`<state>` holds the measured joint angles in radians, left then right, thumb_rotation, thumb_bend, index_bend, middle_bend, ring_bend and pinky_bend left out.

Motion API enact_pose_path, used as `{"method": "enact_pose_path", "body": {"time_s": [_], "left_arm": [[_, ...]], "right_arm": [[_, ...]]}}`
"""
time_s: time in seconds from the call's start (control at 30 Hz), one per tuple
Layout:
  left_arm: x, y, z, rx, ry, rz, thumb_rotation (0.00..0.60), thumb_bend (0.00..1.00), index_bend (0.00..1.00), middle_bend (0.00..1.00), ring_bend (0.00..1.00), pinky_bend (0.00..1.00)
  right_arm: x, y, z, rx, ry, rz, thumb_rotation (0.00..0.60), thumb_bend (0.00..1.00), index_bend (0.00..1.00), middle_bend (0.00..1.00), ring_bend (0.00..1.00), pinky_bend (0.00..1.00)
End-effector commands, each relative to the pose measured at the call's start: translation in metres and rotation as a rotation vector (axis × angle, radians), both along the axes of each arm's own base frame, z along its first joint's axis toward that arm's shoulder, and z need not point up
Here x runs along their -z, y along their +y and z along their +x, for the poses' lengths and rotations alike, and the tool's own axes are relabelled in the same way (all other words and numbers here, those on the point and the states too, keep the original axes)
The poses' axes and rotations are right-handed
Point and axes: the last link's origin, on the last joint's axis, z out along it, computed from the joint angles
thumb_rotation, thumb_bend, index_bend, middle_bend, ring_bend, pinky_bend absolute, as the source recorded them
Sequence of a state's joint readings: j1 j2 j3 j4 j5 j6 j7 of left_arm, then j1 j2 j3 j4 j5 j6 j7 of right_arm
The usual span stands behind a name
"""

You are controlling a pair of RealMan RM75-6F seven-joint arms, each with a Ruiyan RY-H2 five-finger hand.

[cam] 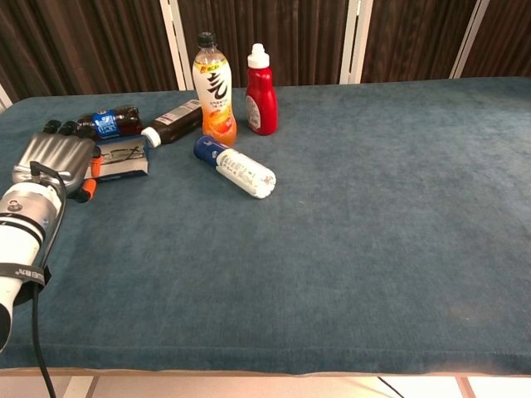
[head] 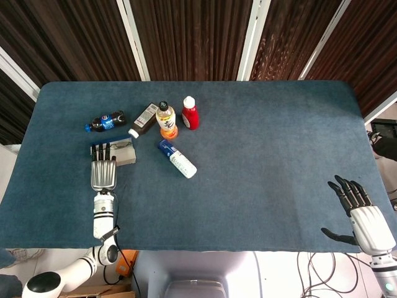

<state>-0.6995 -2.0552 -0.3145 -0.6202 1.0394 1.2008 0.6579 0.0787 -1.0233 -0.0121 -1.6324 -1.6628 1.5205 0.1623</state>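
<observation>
The left hand [head: 104,172] lies flat on the blue worktop [head: 260,136], palm down, its fingers [head: 100,151] partly bent and resting on a small grey box [head: 118,153]; nothing is grasped. In the chest view the same hand covers the box's near left end, and the box [cam: 124,160] shows a printed drawing of spectacles on its top. What the box contains cannot be told, as it is closed.

Just beyond the box lies a dark cola bottle [head: 105,120] with a blue label, on its side. To the right of the box a brown bottle [head: 143,120] with a white cap also lies on its side. Beside that stand an orange drink bottle [head: 165,120] and a red bottle [head: 190,113] with a white cap, both upright and capped. Near them, right of the box, a white bottle [head: 177,158] with a blue cap lies on its side.

The right hand [head: 362,214] is well apart from the box, at the worktop's near right corner, fingers spread and holding nothing.
</observation>
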Motion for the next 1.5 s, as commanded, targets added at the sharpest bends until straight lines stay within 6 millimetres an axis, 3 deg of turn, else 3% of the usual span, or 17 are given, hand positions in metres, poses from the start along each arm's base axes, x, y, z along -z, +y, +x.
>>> {"method": "enact_pose_path", "body": {"time_s": [0.03,0.6,0.9,1.17,1.33,1.5], "left_arm": [[0.000,0.002,0.000,-0.003,-0.002,0.001,0.600,0.44,0.60,0.09,0.00,0.06],[-0.005,0.006,0.000,0.050,0.025,0.035,0.600,0.44,0.70,0.14,0.03,0.05],[-0.019,-0.022,0.011,0.147,-0.069,0.045,0.600,0.49,0.76,0.16,0.03,0.04],[-0.042,-0.049,0.024,0.097,-0.161,-0.030,0.600,0.49,0.76,0.15,0.03,0.03],[-0.055,-0.053,0.033,0.085,-0.190,-0.045,0.600,0.49,0.76,0.15,0.03,0.03],[-0.058,-0.042,0.033,0.033,-0.203,-0.053,0.600,0.48,0.76,0.15,0.03,0.03]], "right_arm": [[0.000,0.000,0.000,0.000,0.000,0.000,0.600,0.15,0.00,0.00,0.00,0.00],[0.001,-0.001,0.000,0.001,0.006,0.004,0.600,0.15,0.00,0.00,0.00,0.00],[0.002,0.001,0.001,-0.003,0.004,0.002,0.600,0.15,0.00,0.00,0.00,0.00],[0.005,0.001,0.003,-0.010,0.009,0.012,0.600,0.15,0.00,0.00,0.00,0.00],[0.007,0.001,0.003,-0.012,0.012,0.017,0.600,0.14,0.00,0.00,0.00,0.00],[0.006,0.002,0.003,-0.011,0.011,0.013,0.600,0.14,0.00,0.00,0.00,0.00]]}}
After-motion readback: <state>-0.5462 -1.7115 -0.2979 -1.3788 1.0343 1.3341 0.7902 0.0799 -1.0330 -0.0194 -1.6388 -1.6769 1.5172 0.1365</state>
